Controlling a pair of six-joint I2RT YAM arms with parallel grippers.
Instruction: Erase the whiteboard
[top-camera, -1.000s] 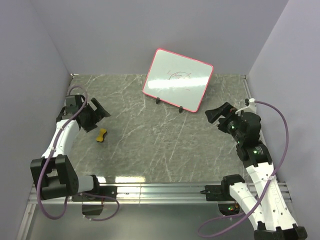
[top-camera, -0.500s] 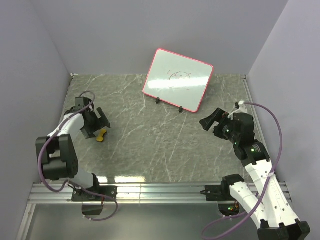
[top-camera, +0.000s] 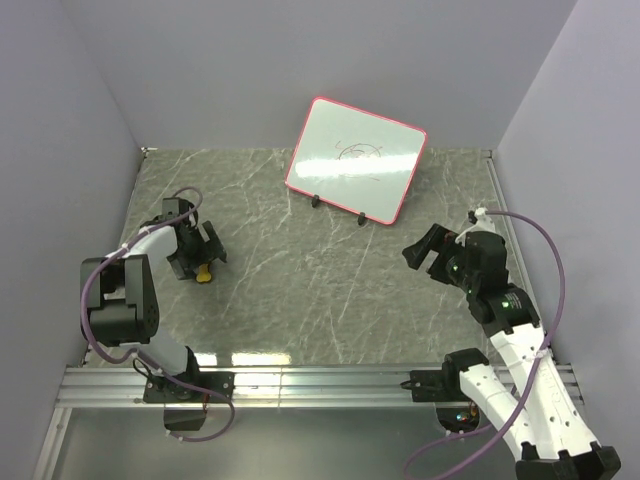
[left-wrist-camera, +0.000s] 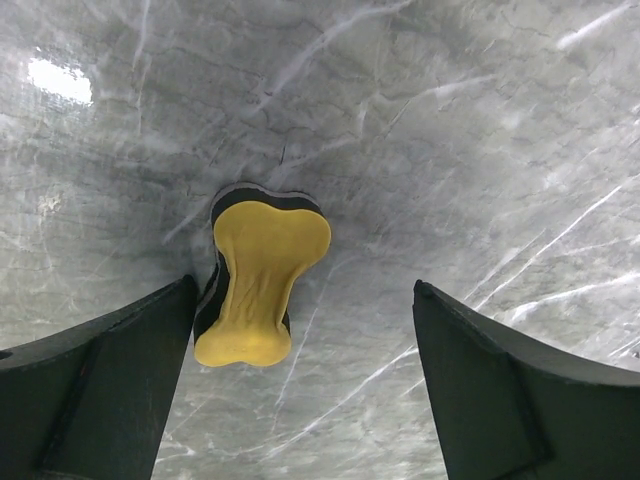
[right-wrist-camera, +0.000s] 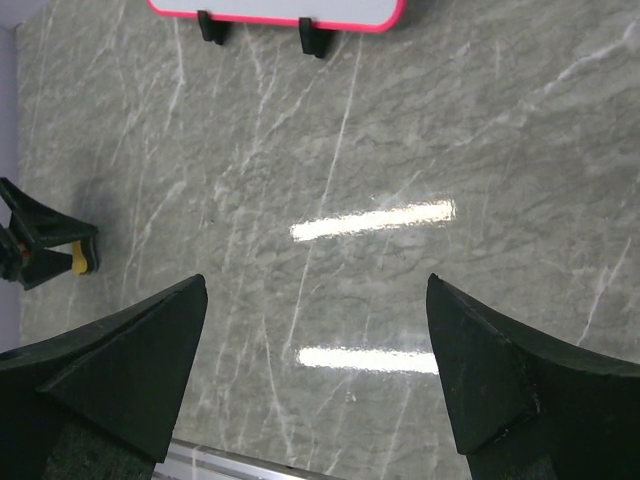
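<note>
Yellow eraser (left-wrist-camera: 255, 285) sits off-centre between left gripper's (left-wrist-camera: 305, 290) jaws.

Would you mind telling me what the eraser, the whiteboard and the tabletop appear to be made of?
Eraser: likely soft foam, matte yellow top with a wrinkled surface over a black layer, perhaps felt.
Whiteboard: smooth white panel in a thin pink-red frame, probably plastic.
Tabletop: grey marble-patterned surface, glossy since it mirrors lights; stone or laminate, hard to say.

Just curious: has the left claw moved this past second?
Yes. The left gripper moved down, over the yellow eraser, which stayed put.
</note>
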